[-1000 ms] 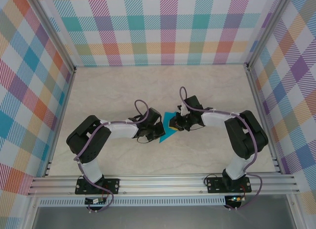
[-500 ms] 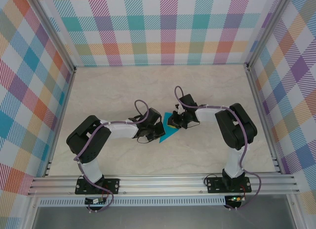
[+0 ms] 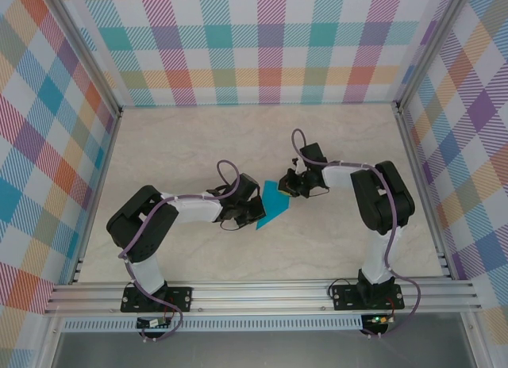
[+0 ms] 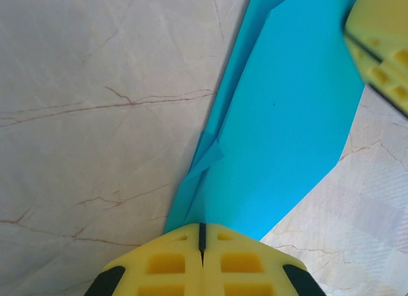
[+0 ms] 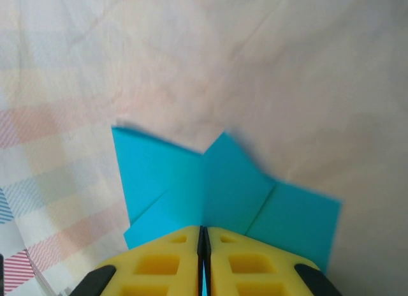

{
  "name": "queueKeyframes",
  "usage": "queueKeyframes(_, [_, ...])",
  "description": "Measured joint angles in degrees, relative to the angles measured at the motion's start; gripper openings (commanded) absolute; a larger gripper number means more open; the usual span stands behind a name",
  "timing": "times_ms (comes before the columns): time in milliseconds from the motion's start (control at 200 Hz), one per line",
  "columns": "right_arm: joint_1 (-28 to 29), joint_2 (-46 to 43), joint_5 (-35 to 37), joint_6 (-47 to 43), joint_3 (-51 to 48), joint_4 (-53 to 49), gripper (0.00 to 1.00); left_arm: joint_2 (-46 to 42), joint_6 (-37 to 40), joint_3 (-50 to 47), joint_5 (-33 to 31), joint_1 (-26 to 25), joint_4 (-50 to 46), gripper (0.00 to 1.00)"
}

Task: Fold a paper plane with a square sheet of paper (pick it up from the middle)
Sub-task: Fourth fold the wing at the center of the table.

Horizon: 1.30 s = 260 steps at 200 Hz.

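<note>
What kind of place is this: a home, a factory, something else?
Probably a robot-lab test booth: checked walls on an aluminium frame, a marble-look table, and a left arm and right arm bolted to a rail, handling teal paper.

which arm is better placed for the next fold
Right, likely: the right gripper is slightly open over the paper plane at its wide end, flaps spread ahead of it. The left gripper pinches the narrow end, better as anchor.

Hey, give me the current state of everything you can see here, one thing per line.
paper plane: partly folded, creased, pinched at the narrow end by the left pincer.
left pincer: shut on the paper plane's narrow end.
right pincer: slightly open over the paper plane, at a crease.
</note>
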Motion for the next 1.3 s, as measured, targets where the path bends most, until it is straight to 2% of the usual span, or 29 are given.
queueKeyframes(275, [-3.87,1.36,0.52,-2.19,2.45,0.11,0.13,0.0,0.22,0.0,-0.33,-0.15,0.0,0.01])
queueKeyframes(560, [-4.46,-0.87,0.39,-3.39,4.68,-2.12,0.15,-0.11,0.44,0.0,-0.42,-0.2,-0.17,0.01])
queueKeyframes(690, [-3.06,-5.29,-1.29,-2.67,1.95,-1.03,0.15,-0.11,0.48,0.0,-0.44,-0.2,-0.17,0.01])
queueKeyframes(820, [0.74,-7.61,-2.82,-0.94,-1.79,1.25,0.15,-0.11,0.72,0.04,-0.44,-0.2,-0.24,0.01])
queueKeyframes(1010, [4.85,-6.56,-4.35,1.05,-4.33,3.15,0.13,-0.11,1.33,0.07,-0.39,-0.2,-0.22,0.02])
queueKeyframes(1300, [4.81,-1.03,-4.98,2.01,-4.33,4.98,0.1,-1.14,2.27,0.48,-0.63,-0.2,-3.32,0.05])
